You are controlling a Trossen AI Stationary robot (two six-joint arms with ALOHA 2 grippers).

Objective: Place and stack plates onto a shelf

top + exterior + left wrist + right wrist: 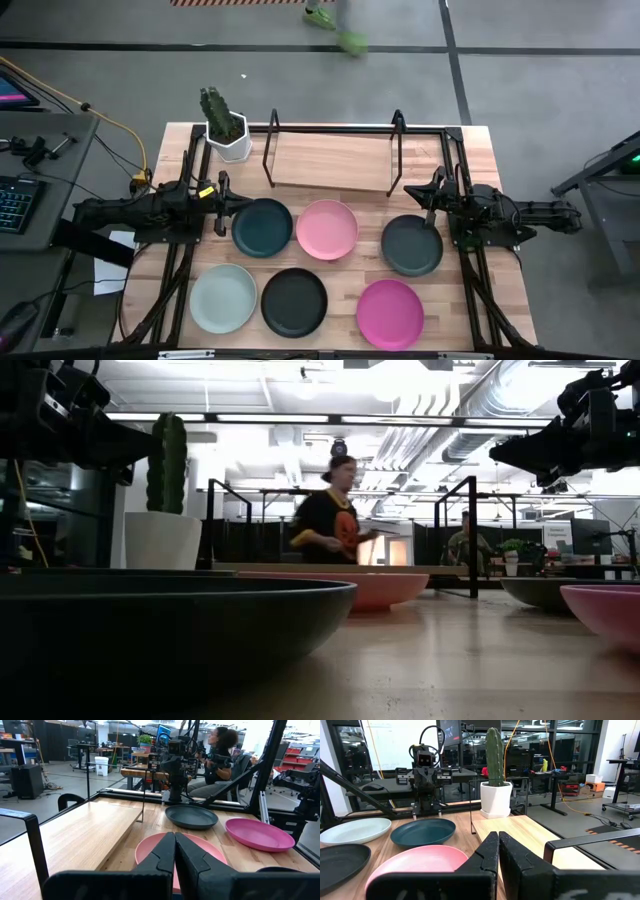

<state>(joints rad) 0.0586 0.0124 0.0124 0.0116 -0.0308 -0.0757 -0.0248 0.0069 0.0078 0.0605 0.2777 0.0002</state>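
Six plates lie flat on the tabletop in two rows: dark teal (262, 226), light pink (327, 229) and dark grey (411, 244) behind, pale mint-white (223, 297), black (294, 301) and magenta (389, 312) in front. The shelf (330, 160) stands at the far edge with nothing on its board. My left gripper (226, 203) hovers shut beside the teal plate's left rim, above the table. In its wrist view the shut gripper (174, 851) points over the pink plate (150, 847). My right gripper (428, 193) hovers shut just beyond the grey plate's far rim, and also shows in its wrist view (498, 851).
A cactus in a white pot (228, 132) stands at the shelf's left end. Black frame rails run along the table's left and right sides. A person (335, 520) is in the room beyond the far edge. Bare wood lies between the plate rows and the shelf.
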